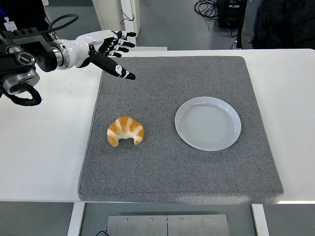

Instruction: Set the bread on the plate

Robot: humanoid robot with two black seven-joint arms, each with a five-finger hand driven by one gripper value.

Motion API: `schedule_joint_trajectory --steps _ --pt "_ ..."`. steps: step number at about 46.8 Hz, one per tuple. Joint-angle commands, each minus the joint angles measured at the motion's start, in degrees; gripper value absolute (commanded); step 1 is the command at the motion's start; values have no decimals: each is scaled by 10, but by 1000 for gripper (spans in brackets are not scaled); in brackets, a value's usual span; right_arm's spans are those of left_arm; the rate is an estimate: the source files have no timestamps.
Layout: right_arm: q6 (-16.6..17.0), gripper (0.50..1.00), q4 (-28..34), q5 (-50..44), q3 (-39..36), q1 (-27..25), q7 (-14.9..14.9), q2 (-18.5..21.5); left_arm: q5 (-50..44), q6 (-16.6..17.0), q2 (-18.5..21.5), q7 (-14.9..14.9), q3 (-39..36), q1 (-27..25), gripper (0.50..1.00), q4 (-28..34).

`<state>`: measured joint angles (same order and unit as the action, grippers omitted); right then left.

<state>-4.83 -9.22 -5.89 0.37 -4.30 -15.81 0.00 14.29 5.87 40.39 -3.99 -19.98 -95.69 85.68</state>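
Table (pixel 39 162): a white surface is seen across the frame, its near edge running along the bottom.
Mat (pixel 172 167): a grey, coarse-textured pad is laid over the middle of the table, nearly reaching the near edge.
Bread (pixel 126 131): a golden croissant is found on the mat, left of centre in the frame, its two tips turned toward the bottom edge — nothing is touching it.
Plate (pixel 208 123): a round, pale grey plate is set on the mat right of centre, level with the bread and well apart from it; nothing is seen on it.
Left hand (pixel 106 46): a white hand with black joints is held in the upper left of the frame, above the mat's far left corner. The fingers (pixel 120 42) are spread apart and extended, nothing being grasped; one digit is pointed down and to the right over the mat. The hand is well apart from the bread, farther up the frame.
Left arm (pixel 24 54): a black arm with cabling is brought in from the left edge — raised over the white table.
Background: a grey floor and dark cables are seen at the top of the frame.
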Motion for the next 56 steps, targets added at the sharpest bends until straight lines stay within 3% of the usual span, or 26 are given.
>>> schedule_joint_trajectory --steps 1,12,21,28,37,47,56 --pt "0 1000 0 0 0 0 0 0 12 -4 3 2 -33 -21 939 11" --pt "0 1000 0 0 1 0 0 0 114 -3 21 6 -65 -24 936 42" --pt "0 1000 0 0 0 0 0 0 167 1 41 12 -62 4 937 69" --pt "0 1000 0 0 0 0 0 0 222 5 50 51 -59 49 939 70" --pt "0 1000 0 0 -1 0 0 0 257 32 51 57 -58 110 942 65" --pt "0 1000 0 0 0 0 0 0 328 95 41 80 -38 183 940 43" --pt "0 1000 0 0 -1 0 0 0 335 106 14 95 10 234 940 11"
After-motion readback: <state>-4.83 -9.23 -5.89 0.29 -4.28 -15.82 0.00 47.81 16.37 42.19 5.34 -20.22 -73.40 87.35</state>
